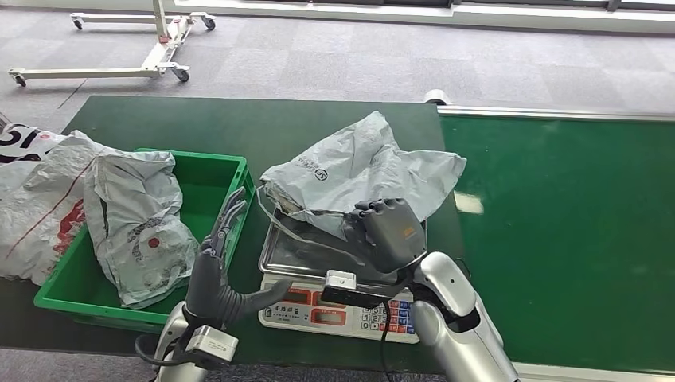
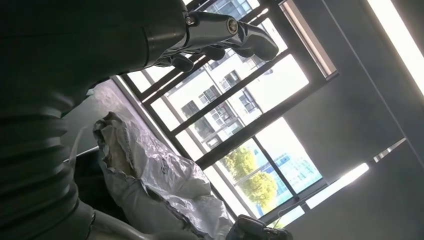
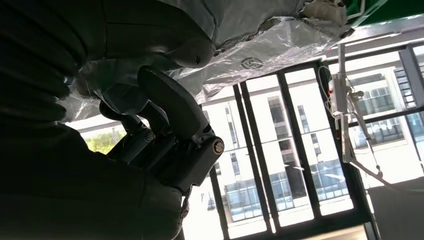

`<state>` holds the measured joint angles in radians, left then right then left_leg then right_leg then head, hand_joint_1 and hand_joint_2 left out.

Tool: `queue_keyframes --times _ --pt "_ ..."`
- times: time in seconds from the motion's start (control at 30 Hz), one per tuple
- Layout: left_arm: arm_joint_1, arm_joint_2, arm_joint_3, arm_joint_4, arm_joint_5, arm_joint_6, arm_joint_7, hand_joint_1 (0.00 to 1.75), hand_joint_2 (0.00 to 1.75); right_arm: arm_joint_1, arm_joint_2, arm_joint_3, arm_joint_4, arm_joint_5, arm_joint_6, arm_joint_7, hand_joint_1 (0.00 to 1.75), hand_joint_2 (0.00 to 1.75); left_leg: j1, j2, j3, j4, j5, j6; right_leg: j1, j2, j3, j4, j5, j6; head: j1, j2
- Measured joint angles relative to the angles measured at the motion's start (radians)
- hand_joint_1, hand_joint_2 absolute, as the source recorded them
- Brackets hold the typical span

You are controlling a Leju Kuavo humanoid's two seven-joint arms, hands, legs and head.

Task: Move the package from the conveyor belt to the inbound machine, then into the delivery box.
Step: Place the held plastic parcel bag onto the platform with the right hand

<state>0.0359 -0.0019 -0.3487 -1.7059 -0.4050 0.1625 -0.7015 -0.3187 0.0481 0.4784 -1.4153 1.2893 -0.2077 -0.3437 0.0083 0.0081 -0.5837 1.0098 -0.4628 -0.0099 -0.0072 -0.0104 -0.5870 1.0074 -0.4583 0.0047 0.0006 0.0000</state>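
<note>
**The package sits on the scale, ready to go to the box**

The grey package (image 1: 362,171) lies on the scale (image 1: 342,274), which I take to be the inbound machine. The right hand (image 1: 388,231) has its fingers curled on the near edge of the package, holding it. The left hand (image 1: 219,255) is up beside the scale, fingers spread, holding nothing.

So step 1 looks done. Next, the package must go into the green box (image 1: 215,171) just beside the scale. 1 bag (image 1: 139,227) already lies in it, so the package needs the bare part.
</note>
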Motion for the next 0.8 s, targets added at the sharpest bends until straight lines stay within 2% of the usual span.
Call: queue_keyframes --times 0.13,0.17,0.27,0.3,0.57,0.8 --pt "-0.001 0.000 0.000 0.003 0.001 -0.001 0.000 0.00 1.75 0.003 0.000 0.030 -0.020 -0.014 0.014 -0.001 1.75 1.75 0.000 0.000 0.000 0.000 0.000 0.000 0.000 0.000 0.000 0.000 0.000 0.000 0.000 0.000" --pt "-0.001 0.000 0.000 0.004 0.001 -0.002 0.000 0.00 1.75 0.003 0.000 0.035 -0.023 -0.023 0.020 -0.004 1.40 1.75 0.000 0.000 0.000 0.000 0.000 0.000 0.000 0.000 0.000 0.000 0.000 0.000 0.000 0.000" --pt "-0.001 -0.003 0.000 0.004 0.000 -0.011 0.000 0.00 1.75 0.003 -0.002 0.053 -0.024 -0.068 0.047 -0.027 0.09 1.75 0.000 0.000 0.000 0.000 0.000 0.000 0.000 0.000 0.000 0.000 0.000 0.000 0.000 0.000" --pt "0.000 -0.004 0.000 0.004 -0.001 -0.014 0.000 0.00 1.75 0.003 -0.002 0.059 -0.024 -0.086 0.054 -0.034 0.00 1.75 0.000 0.000 0.000 0.000 0.000 0.000 0.000 0.000 0.000 0.000 0.000 0.000 0.000 0.000" --pt "0.003 -0.010 0.003 0.003 -0.006 -0.040 0.000 0.00 1.75 0.004 -0.006 0.069 -0.025 -0.282 0.105 -0.116 0.00 1.75 0.000 0.000 0.000 0.000 0.000 0.000 0.000 0.000 0.000 0.000 0.000 0.000 0.000 0.000" --pt "0.002 -0.013 0.005 0.006 -0.005 -0.055 0.000 0.00 1.75 0.018 -0.011 0.067 -0.052 -0.498 0.212 -0.230 0.00 1.75 0.000 0.000 0.000 0.000 0.000 0.000 0.000 0.000 0.000 0.000 0.000 0.000 0.000 0.000"
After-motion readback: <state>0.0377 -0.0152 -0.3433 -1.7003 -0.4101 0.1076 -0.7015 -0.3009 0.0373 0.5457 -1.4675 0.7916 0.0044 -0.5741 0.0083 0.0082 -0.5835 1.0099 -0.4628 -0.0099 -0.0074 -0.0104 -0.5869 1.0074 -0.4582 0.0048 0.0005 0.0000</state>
